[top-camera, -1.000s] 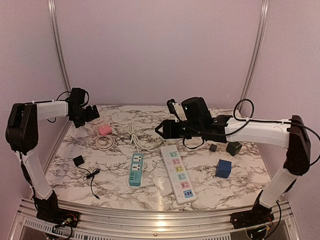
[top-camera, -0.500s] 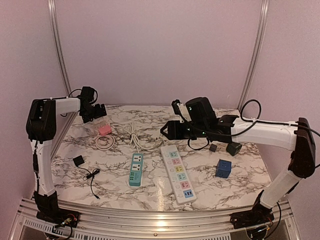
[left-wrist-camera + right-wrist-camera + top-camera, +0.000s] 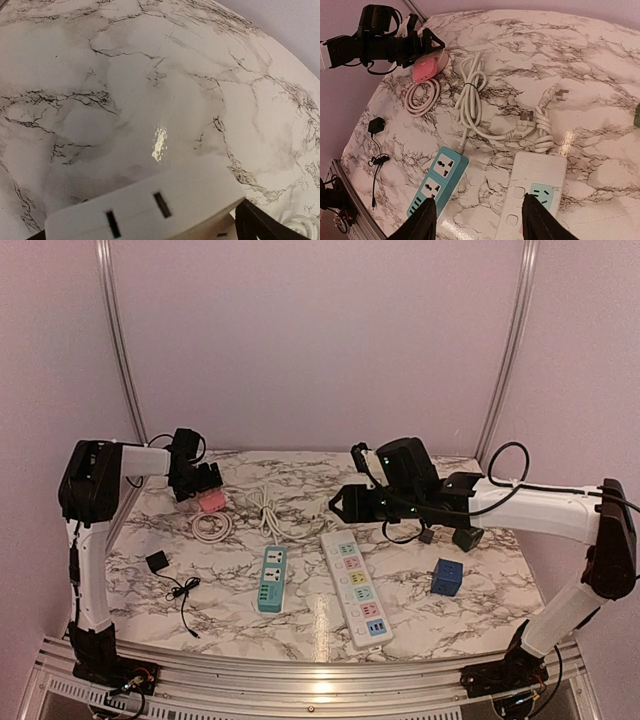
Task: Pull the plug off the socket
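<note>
Marble-patterned tabletop [image 3: 470,618] is shown with a white power strip [image 3: 357,587] laid closest to the near edge, its coloured sockets turned upward. A teal power strip [image 3: 272,578] is placed just beside it on the left, and a blue cube [image 3: 447,577] is set toward the right edge. Near the left edge a small black adapter [image 3: 157,561] is found with its thin lead trailing. Farther in, the right pincer [image 3: 338,506] is held above the middle of the tabletop, its fingers spread apart with nothing between them. A bundled white cable [image 3: 265,510] is laid below it to the left, and a black cube [image 3: 427,536] and a dark green cube [image 3: 466,537] are set to its right. By the far left corner a coil of white cable [image 3: 211,525] is laid just beside the pink socket block [image 3: 210,501]. The left pincer [image 3: 207,483] is held wide over that block; contact cannot be told, nor can a plug be made out.
</note>
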Action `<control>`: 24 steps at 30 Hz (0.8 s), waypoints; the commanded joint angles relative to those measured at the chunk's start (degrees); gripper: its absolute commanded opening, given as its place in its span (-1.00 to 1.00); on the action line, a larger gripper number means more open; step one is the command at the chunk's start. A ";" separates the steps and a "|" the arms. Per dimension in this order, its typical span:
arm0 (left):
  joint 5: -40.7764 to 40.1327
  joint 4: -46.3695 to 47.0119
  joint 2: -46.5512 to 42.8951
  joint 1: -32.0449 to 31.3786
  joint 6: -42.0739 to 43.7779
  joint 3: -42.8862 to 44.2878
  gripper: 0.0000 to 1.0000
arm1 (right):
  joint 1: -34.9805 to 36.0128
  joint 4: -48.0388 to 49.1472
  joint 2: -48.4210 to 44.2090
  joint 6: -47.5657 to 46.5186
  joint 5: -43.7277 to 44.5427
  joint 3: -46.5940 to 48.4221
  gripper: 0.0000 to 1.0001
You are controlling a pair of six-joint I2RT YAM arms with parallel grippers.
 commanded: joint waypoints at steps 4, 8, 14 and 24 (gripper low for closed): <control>-0.88 0.72 -3.90 -4.94 -3.38 -4.20 0.98 | -0.67 0.50 -0.98 0.69 0.86 -1.05 0.12; -3.22 0.40 -5.98 -7.53 -7.41 -7.39 0.98 | -1.00 1.35 -1.08 0.86 0.61 -1.94 0.12; -5.35 1.93 -11.25 -12.09 -15.54 -14.81 0.98 | -1.12 2.19 -0.26 0.87 -0.06 -2.31 0.12; -7.55 10.71 -22.72 -16.87 -29.54 -32.31 0.97 | -0.32 6.74 3.81 3.26 -5.60 -0.70 0.12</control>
